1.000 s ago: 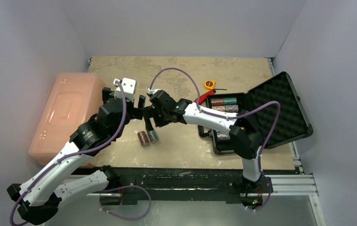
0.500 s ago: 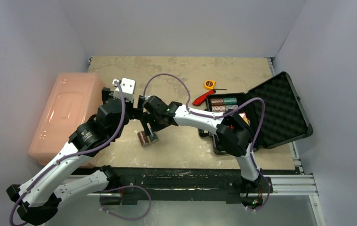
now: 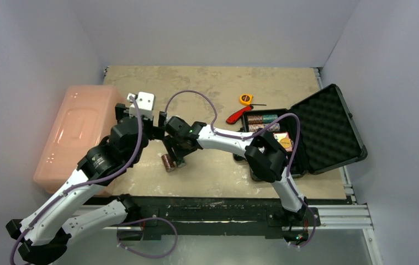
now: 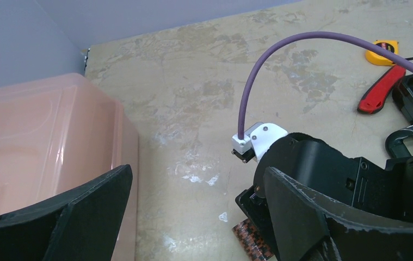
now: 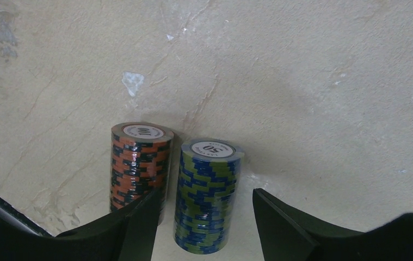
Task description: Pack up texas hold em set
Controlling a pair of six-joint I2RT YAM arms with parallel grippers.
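Roll of blue-green chips (image 5: pixel 208 190): on table (image 5: pixel 313 81), between right claw's (image 5: pixel 205 202) fingers — gaps both sides.
Roll of orange chips (image 5: pixel 137 163): just beside, partly behind one finger.
Right claw: closing, nothing gripped.
Left claw (image 4: pixel 196 173): released, empty — near right claw.
Case (image 3: pixel 328 127): open, well to the right of right claw.

Soft, even light is falling from overhead, leaving the table (image 5: pixel 302 81) bright and pale. Just ahead of the right gripper (image 5: pixel 204 198), the orange chip roll (image 5: pixel 139 163) and the blue chip roll (image 5: pixel 207 190) are showing sharp, their printed caps readable, and they are casting a broad, faint shadow onto the surface beyond them. That gripper's fingers (image 5: pixel 133 228) are reading as near-black shapes with little detail. Left of the left gripper (image 4: pixel 197 179), the pink bin (image 4: pixel 41 136) is catching a mild sheen, while this gripper's close, dark fingers (image 4: pixel 84 217) are looking slightly soft at the edges.
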